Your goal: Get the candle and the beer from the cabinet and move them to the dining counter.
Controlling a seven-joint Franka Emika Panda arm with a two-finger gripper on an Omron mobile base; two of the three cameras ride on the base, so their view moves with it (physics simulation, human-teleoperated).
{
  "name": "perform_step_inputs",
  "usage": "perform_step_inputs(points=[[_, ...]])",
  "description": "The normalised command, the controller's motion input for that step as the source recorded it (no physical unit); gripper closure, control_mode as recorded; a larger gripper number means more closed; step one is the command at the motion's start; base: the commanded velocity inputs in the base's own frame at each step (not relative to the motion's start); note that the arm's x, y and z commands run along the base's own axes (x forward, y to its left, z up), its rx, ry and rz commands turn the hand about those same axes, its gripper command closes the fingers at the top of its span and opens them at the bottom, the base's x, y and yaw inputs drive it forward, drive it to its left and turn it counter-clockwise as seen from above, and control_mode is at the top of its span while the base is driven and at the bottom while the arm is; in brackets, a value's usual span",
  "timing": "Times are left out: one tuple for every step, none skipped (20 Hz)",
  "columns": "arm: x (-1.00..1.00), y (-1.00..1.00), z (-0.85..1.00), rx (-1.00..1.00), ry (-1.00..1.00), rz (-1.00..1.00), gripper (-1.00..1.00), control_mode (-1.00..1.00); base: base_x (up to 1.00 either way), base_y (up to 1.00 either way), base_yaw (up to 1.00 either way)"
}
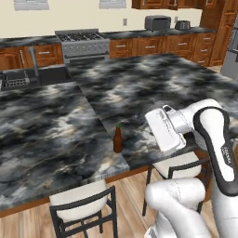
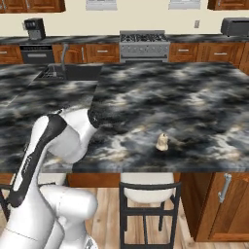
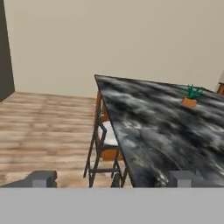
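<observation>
**On the dining counter: beer and candle standing apart**

At the lower middle of the left base view, the beer [image 1: 118, 140] is standing upright near the front edge of the dining counter [image 1: 56, 135], a slim dark brown bottle with a long neck and a small red cap. Right of centre in the right base view, the candle [image 2: 162, 142] is sitting on the same black-and-grey veined marble, a stubby, cream, lumpy-topped thing, close to the near edge above a stool [image 2: 146, 199]. In the hand view, the gripper [image 3: 114, 179] is holding its grey fingertips wide apart with nothing between them, looking along the counter's edge toward a small potted plant [image 3: 190, 97] at the upper right.
</observation>
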Motion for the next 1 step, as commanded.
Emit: perform_step_inputs(points=[[-0.59, 0.08, -0.16, -0.04, 0.00, 0.01, -1.00, -1.00, 0.00, 0.00, 0.00]])
